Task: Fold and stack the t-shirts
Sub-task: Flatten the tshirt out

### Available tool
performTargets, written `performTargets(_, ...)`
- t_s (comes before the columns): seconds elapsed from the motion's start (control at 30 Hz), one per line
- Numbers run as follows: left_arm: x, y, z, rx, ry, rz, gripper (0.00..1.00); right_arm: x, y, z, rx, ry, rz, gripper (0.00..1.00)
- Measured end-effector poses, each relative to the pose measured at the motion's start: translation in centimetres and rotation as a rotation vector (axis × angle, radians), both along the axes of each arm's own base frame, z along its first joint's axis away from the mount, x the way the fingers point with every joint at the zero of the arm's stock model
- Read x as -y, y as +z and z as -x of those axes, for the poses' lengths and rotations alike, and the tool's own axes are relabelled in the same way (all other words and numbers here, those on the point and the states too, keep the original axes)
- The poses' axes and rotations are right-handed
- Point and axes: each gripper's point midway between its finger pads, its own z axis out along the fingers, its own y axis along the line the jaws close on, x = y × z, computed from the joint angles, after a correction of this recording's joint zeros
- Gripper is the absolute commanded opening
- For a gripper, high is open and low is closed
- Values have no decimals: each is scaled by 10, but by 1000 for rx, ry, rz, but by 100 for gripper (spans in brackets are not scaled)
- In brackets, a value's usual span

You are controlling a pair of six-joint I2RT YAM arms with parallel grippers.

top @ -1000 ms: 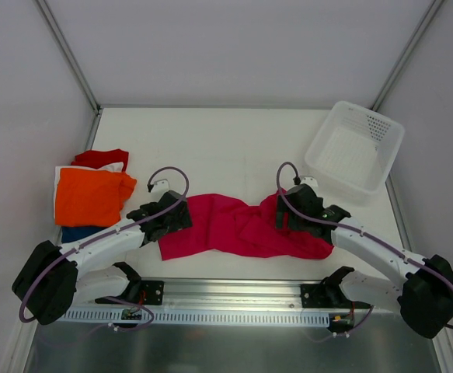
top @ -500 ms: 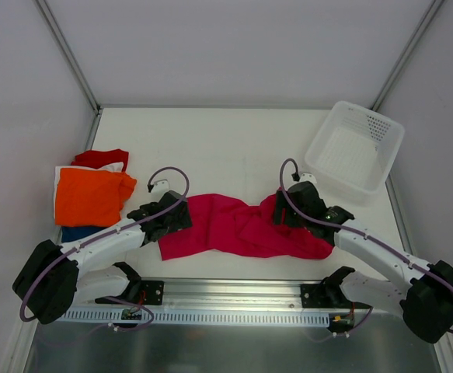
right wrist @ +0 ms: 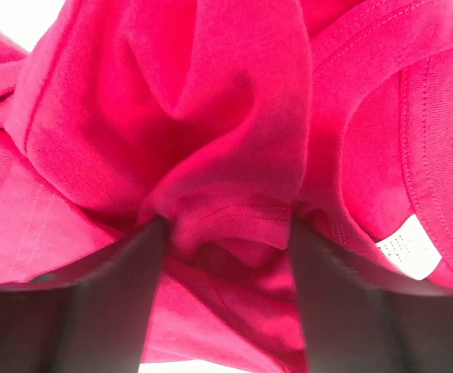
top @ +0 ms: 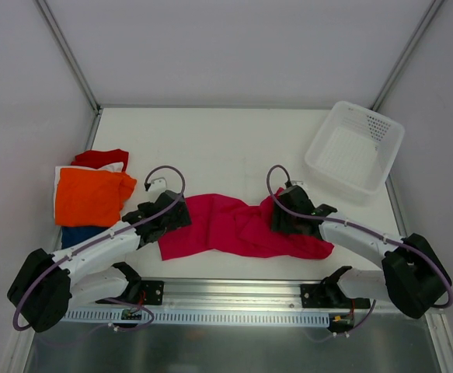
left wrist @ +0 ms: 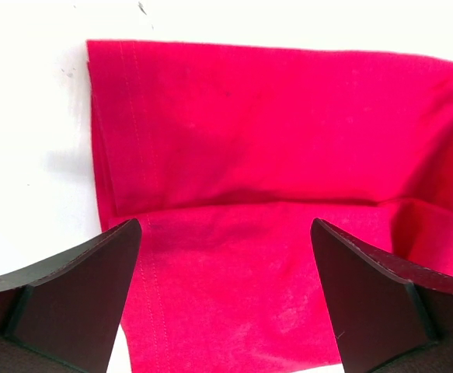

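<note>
A magenta-pink t-shirt lies crumpled across the near middle of the table. My left gripper hovers over its left end with jaws wide open; in the left wrist view flat cloth shows between the fingers. My right gripper is at the shirt's right part. In the right wrist view the fingers are closing around a bunched fold of the shirt. At the left edge is a stack with an orange shirt on top, and red, white and dark blue cloth showing beneath.
A white perforated plastic basket stands at the back right, near the right arm. Metal frame posts rise at the back corners. A slotted rail runs along the near edge.
My right gripper has shifted left and pushed into the shirt's right part, bunching cloth between its fingers. The left gripper has barely moved.
</note>
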Motion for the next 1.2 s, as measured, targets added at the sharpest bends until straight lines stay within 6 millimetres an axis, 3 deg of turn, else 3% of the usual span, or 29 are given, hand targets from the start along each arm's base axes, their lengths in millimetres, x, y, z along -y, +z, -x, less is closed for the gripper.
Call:
performTargets(0.13,-3,2,0,14,9,-5,93,0,1,-1,4,-5,0,46)
performTargets(0.17,-3,1,0,14,8,-6,93,1,1,-1,5,-7,2,37)
performTargets(0.2,-3,1,0,13,9,-7,93,2,1,0,6,-6,9,12)
performTargets(0.23,-3,1,0,13,9,-7,93,4,2,1,6,-5,19,3)
performTargets(0.37,-4,-1,0,6,9,-11,93,7,14,2,23,-6,50,0)
performTargets(0.47,-4,-3,1,-3,9,-19,93,2,39,-4,77,17,62,0)
performTargets(0.6,-5,-5,2,-10,9,-24,93,-8,89,-21,195,44,43,0)
performTargets(0.83,-4,-5,1,-8,9,-22,92,-23,212,-59,451,71,-17,0)
performTargets(1.07,-2,10,-2,39,3,7,91,-18,314,-66,641,96,-52,0)
performTargets(1.2,2,34,-12,104,-7,26,92,-4,367,-62,753,94,-47,0)
